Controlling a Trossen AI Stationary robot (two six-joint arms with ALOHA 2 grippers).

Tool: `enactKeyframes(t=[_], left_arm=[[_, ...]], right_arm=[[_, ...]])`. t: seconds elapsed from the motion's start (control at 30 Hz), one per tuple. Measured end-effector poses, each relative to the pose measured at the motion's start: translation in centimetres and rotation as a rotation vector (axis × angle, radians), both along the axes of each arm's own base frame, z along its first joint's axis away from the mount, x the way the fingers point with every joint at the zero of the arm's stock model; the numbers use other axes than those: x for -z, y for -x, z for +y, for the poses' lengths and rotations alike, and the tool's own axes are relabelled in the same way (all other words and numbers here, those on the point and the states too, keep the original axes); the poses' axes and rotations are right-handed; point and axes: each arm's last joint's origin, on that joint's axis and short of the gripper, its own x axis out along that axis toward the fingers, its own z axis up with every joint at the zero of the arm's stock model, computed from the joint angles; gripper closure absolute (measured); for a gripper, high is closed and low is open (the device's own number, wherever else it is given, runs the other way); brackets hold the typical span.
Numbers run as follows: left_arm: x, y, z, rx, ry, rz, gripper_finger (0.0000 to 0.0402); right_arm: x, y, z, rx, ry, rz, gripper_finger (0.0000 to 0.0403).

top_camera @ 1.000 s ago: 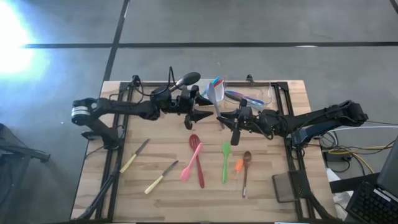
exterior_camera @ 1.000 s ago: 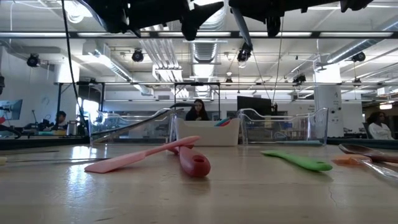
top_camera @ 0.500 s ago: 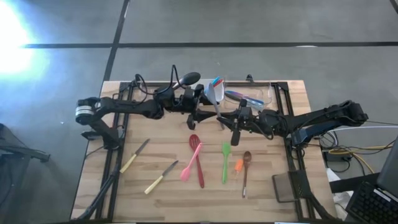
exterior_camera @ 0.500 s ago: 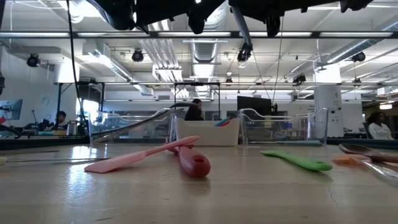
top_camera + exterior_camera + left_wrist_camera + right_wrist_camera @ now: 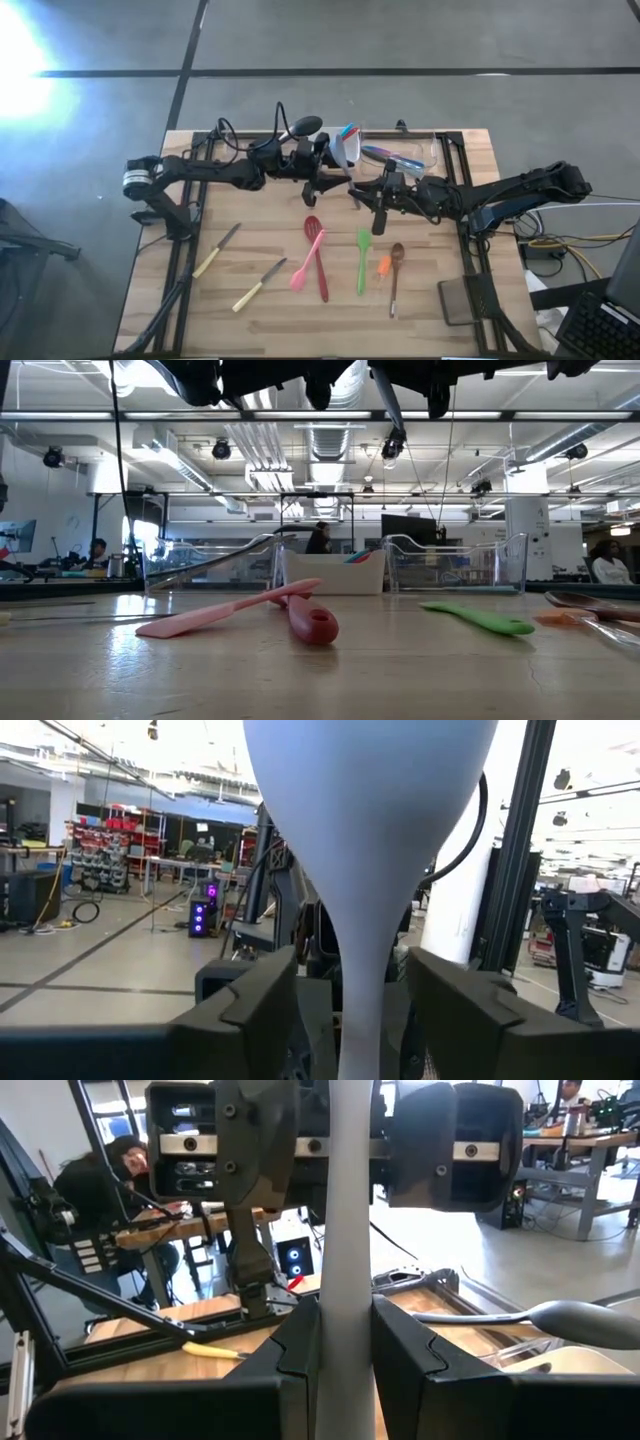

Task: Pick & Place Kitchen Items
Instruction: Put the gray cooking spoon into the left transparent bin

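My right gripper (image 5: 362,192) is shut on a white long-handled utensil (image 5: 350,175), held high over the table's middle. The utensil's broad white end (image 5: 370,810) fills the left wrist view. My left gripper (image 5: 330,182) is open and faces the right gripper. Its fingers (image 5: 250,1005) stand on either side of the utensil's neck, apart from it. On the table below lie a red slotted spoon (image 5: 318,255), a pink spatula (image 5: 303,268), a green spatula (image 5: 362,260), a wooden spoon (image 5: 396,272) and two knives (image 5: 258,284). My right gripper pinches the utensil's pale handle (image 5: 345,1280) between its two fingers (image 5: 300,1355). The fingers come level from the table's right and lie across the handle. The utensil is lifted clear of the table.
A black ladle (image 5: 300,127) lies in a clear tray at the back left. A white tray (image 5: 335,572) stands between two clear trays (image 5: 455,565) at the far edge. A small orange item (image 5: 384,266) lies by the wooden spoon. People sit in the room behind.
My left gripper has moved toward the table's right, up to the white utensil held by my right gripper, and has turned a little. My right gripper and the utensil have kept still.
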Motion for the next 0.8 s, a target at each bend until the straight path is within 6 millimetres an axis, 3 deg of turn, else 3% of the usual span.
enactKeyframes(t=[0.27,0.67,0.8], left_arm=[[-0.14,-0.02,0.00,0.001,0.002,-0.003,0.0351],[-0.22,0.03,-0.02,0.010,0.021,-0.002,0.0355],[-0.27,0.14,0.02,0.035,0.015,0.004,0.0355]], right_arm=[[0.00,0.00,-0.01,0.002,0.000,0.000,0.0352],[-0.20,0.05,-0.02,0.002,-0.002,-0.017,0.0349],[-0.73,0.41,-0.03,-0.001,-0.004,-0.044,0.0291]])
